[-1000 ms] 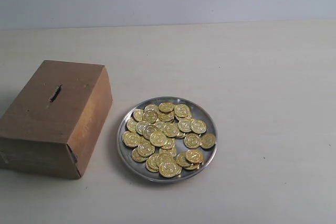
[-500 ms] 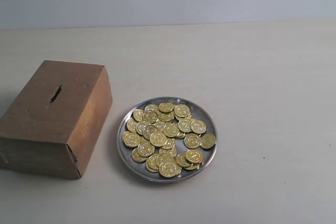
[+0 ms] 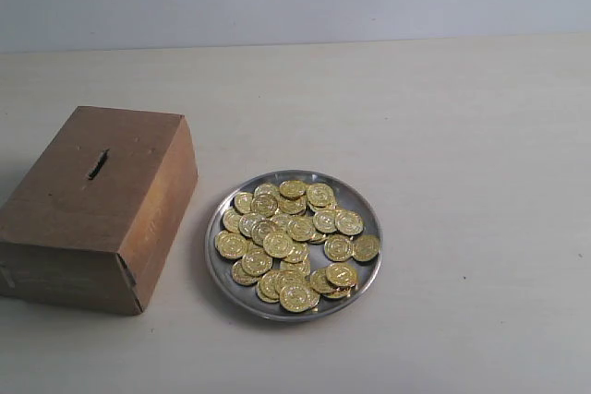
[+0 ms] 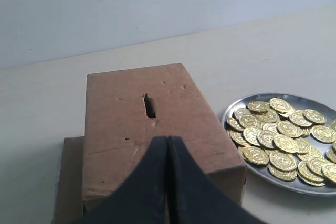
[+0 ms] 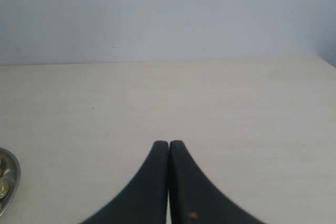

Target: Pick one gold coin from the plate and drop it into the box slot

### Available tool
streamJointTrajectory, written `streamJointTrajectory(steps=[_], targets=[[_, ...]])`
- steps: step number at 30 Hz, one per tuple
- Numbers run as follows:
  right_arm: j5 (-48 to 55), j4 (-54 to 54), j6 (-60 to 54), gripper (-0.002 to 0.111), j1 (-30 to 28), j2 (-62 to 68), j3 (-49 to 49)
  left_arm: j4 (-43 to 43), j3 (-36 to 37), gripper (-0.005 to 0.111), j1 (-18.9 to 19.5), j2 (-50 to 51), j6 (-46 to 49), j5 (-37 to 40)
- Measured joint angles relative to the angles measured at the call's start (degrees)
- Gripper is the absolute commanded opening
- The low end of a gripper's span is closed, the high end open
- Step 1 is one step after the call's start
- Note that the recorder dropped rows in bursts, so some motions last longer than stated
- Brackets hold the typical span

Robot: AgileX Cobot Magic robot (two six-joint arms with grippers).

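Nothing has shifted: both jaws stay pressed together; the brown cardboard box [image 4: 121,119] sits just beyond the left jaws.

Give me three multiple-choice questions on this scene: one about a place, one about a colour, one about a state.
1. The slot on the box is in: A its top face; B its long side; C its end face.
2. The coins in the plate are: A silver; B gold; C copper.
3. The left gripper is: A wide open; B shut on a coin; C shut, empty.
Answers: 1 A, the dark slit cuts the top face. 2 B, they shine gold. 3 C, it is closed tip to tip with nothing between.
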Motion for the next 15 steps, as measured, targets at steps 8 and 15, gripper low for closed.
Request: streamJointTrajectory(steps=[8, 15], targets=[[0.0, 0.6, 0.1, 0.0, 0.0, 0.0, 0.0, 0.0, 0.0, 0.0, 0.0, 0.0, 0.0, 0.0], [0.0, 0.6, 0.1, 0.0, 0.0, 0.0, 0.0, 0.0, 0.0, 0.0, 0.0, 0.0, 0.0, 0.0]])
